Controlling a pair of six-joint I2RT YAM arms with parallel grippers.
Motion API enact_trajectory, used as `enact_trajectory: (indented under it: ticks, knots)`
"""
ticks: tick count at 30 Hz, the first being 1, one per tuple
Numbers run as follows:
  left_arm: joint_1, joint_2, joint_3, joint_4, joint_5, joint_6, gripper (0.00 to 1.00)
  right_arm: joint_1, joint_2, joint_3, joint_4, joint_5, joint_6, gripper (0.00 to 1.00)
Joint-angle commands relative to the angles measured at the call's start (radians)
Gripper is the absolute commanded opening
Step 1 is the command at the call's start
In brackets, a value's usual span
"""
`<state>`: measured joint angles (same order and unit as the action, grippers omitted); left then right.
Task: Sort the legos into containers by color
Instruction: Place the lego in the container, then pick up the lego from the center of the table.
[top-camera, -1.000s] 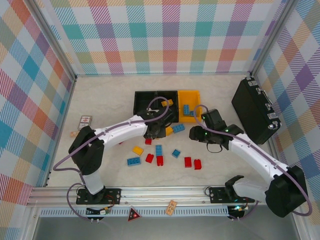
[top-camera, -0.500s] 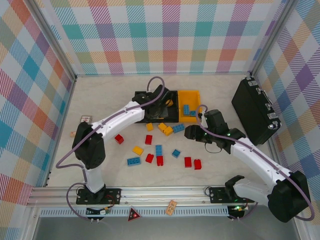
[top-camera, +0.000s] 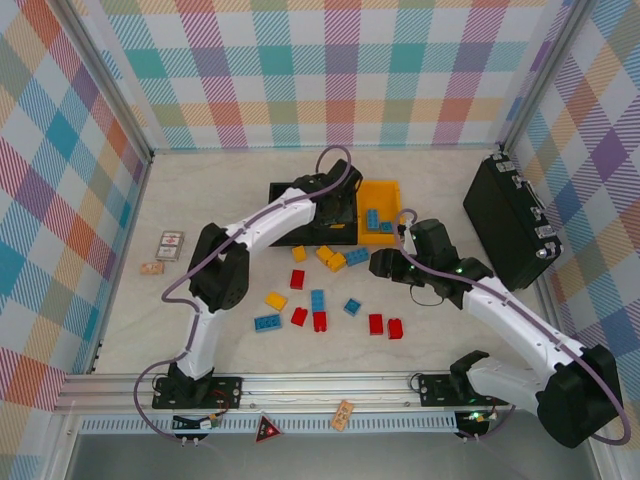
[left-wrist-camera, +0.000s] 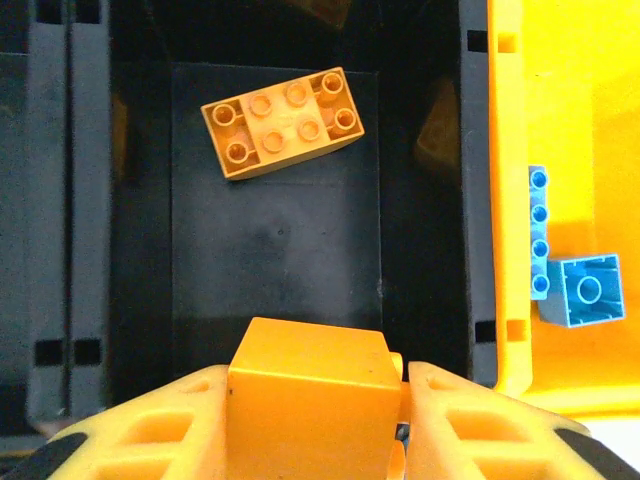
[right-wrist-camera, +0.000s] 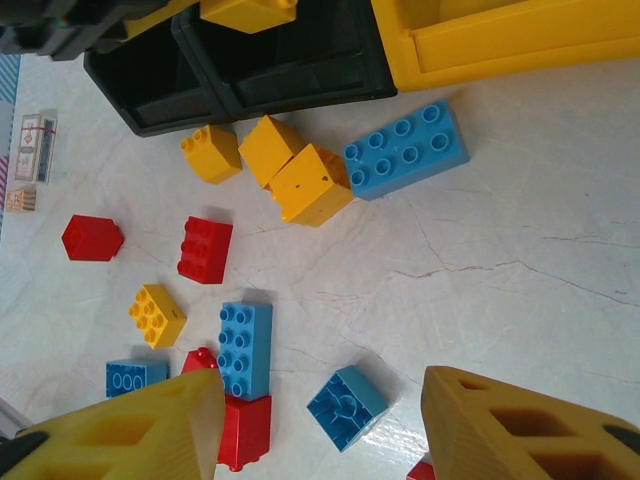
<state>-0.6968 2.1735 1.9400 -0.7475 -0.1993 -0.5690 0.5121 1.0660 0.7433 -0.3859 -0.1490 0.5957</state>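
The left gripper (left-wrist-camera: 315, 400) clasps a yellow brick (left-wrist-camera: 308, 368) by its smooth flanks, directly above the near end of a black bin (left-wrist-camera: 275, 260); how firmly, I cannot tell. The bin's long axis runs away from the fingers. A second yellow brick (left-wrist-camera: 282, 122) lies studs-up and askew at its far end, well apart from the spot below. Just to the right stands the orange bin (left-wrist-camera: 560, 120), holding blue bricks (left-wrist-camera: 585, 290). All are hard, glossy plastic. The right gripper (right-wrist-camera: 322, 400) hangs with jaws spread and empty over loose bricks (right-wrist-camera: 300, 185) on the pale table (right-wrist-camera: 520, 250), with a small blue brick (right-wrist-camera: 345, 405) beneath the gap. This arm is the nearer to them.
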Motion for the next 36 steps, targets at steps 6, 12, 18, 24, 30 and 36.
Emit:
enact_trajectory:
  ticks: [6, 12, 18, 24, 30, 36]
  knots:
    - [0.016, 0.059, 0.103, -0.035, 0.003, 0.024, 0.59, 0.004, -0.016, -0.023, 0.001, 0.014, 0.018, 0.55]
    - [0.016, 0.000, 0.074, -0.024, 0.005, 0.030, 0.65, 0.005, -0.008, -0.019, 0.002, 0.014, 0.012, 0.55]
    - [0.006, -0.151, -0.081, 0.047, 0.024, 0.032, 0.65, 0.005, 0.006, -0.018, 0.014, 0.008, 0.008, 0.55]
    - [0.005, -0.343, -0.340, 0.134, -0.004, 0.028, 0.65, 0.005, 0.021, -0.018, 0.040, -0.020, 0.000, 0.55]
    - [0.005, -0.520, -0.616, 0.271, -0.060, 0.000, 0.66, 0.007, 0.039, -0.034, 0.144, -0.136, -0.001, 0.57]
    - [0.005, -0.565, -0.817, 0.434, -0.089, -0.027, 0.69, 0.022, 0.075, -0.054, 0.259, -0.248, -0.001, 0.58]
